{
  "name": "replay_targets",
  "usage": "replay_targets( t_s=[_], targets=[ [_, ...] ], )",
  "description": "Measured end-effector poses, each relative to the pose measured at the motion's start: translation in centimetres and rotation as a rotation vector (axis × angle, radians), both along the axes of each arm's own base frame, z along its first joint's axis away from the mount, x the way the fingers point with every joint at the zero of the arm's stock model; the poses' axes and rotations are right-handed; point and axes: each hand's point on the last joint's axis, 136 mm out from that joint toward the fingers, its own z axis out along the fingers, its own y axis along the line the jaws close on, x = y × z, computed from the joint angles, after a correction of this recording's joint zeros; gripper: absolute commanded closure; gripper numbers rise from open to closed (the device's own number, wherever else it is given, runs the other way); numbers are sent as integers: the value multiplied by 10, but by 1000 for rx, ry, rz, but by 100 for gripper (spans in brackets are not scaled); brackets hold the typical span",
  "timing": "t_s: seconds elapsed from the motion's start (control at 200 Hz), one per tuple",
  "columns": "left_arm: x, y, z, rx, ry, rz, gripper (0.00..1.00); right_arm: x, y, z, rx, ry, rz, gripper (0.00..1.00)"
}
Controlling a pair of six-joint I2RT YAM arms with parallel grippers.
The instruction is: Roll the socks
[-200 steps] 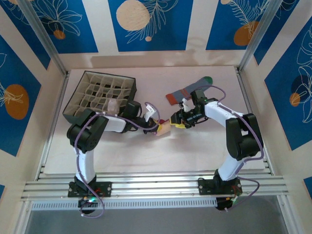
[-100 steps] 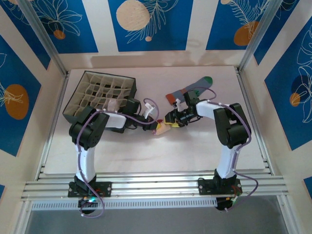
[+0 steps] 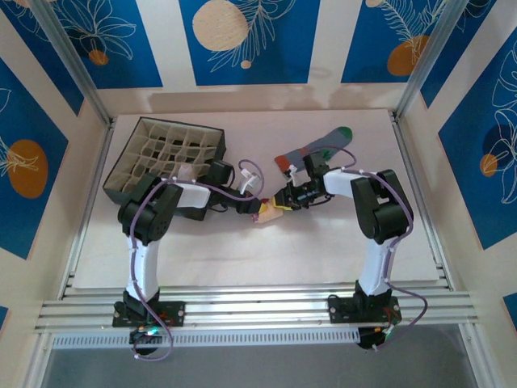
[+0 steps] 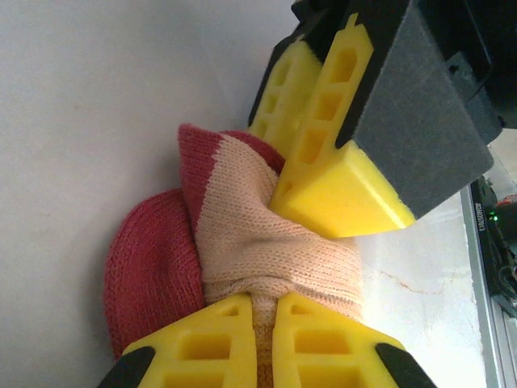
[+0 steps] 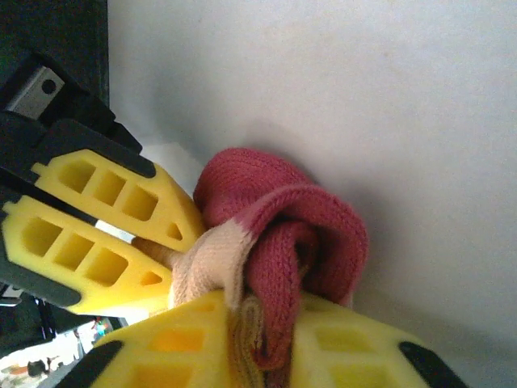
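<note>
Left gripper, from its own wrist camera: I see both yellow fingers pressed together on a fold of the peach sock, with knit fabric squeezed into the narrow slit between them. The sock is bunched into a compact wad. Its maroon toe or heel bulges to the left of the peach band, and a maroon edge shows at the top.

Right gripper, from its own wrist camera: its jaws pinch the opposite end of the same wad, and a doubled maroon fold is drawn down between its two yellow fingers. The left gripper's fingers enter that view from the left, their tips touching the peach part of the fabric.

Overhead view: the two arms reach inward from their bases, and the grippers meet tip to tip slightly right of the middle of the table. The wad is caught between them, peach side toward the near edge. It sits low at the white surface. From these angles I cannot say for certain whether it rests there or hangs just clear.

The grey-blue sock lies flat and unrolled on the table just beyond the right gripper. It runs diagonally, with its green toe toward the far right and its orange cuff nearest the gripper.

A dark organizer box with honeycomb dividers stands at the far left of the table, just beside the left arm's forearm.
</note>
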Motion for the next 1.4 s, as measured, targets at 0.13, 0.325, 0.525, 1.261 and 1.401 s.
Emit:
replay_targets(
  t_s=[0.13,0.325,0.525,1.261,1.401],
  targets=[
    [-8,-5,0,-6,-2,-14,88,-14,-7,4,-16,-22,-7,95],
    [-29,-11,0,-1,-66,-41,72,-34,-16,1,-92,29,-12,96],
    [-34,-10,2,45,-193,-51,66,-41,-21,0,-151,74,-15,97],
    [-98,-11,36,321,-994,-276,55,-51,-27,-1,-212,157,-16,99],
    [-99,-20,36,380,-1144,-303,55,-53,-29,-2,-224,174,-14,99]
  ],
)
